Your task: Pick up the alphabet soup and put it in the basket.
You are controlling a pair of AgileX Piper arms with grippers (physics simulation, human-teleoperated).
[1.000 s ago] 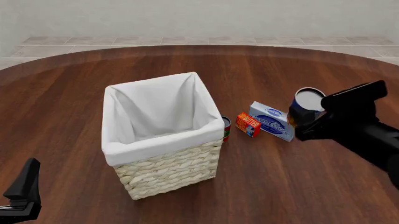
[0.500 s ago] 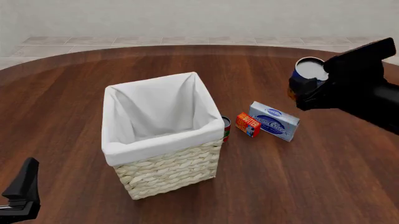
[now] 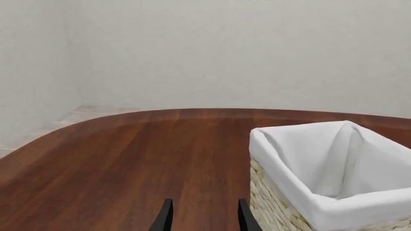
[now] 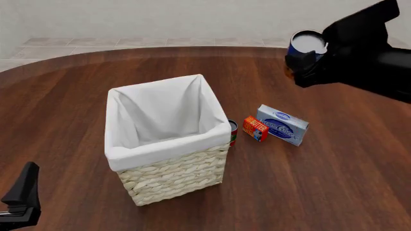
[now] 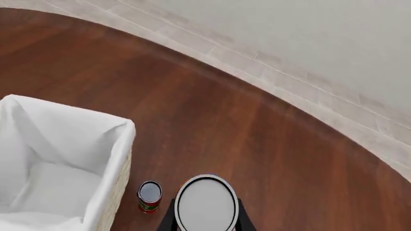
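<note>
While right claw (image 4: pixel 307 57) grips alphabet soup (image 4: pixel 304 48) (label unreadable), left claw (image 3: pixel 202 219) gapes; orange-red box (image 4: pixel 255 128) reads "BUTTER".

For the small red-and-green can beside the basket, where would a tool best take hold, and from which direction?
Grip the red-and-green can across its round side wall near the top, coming down from above. It stands upright, close against the basket, so a sideways approach from the basket's side looks blocked, and the orange-red box crowds the other side. The fingers should probably close along the basket wall's direction.

A red-and-green can (image 4: pixel 233 132), orange-red box (image 4: pixel 255 128) and blue-white box (image 4: pixel 282 124) sit on the table (image 4: pixel 77 96).
</note>
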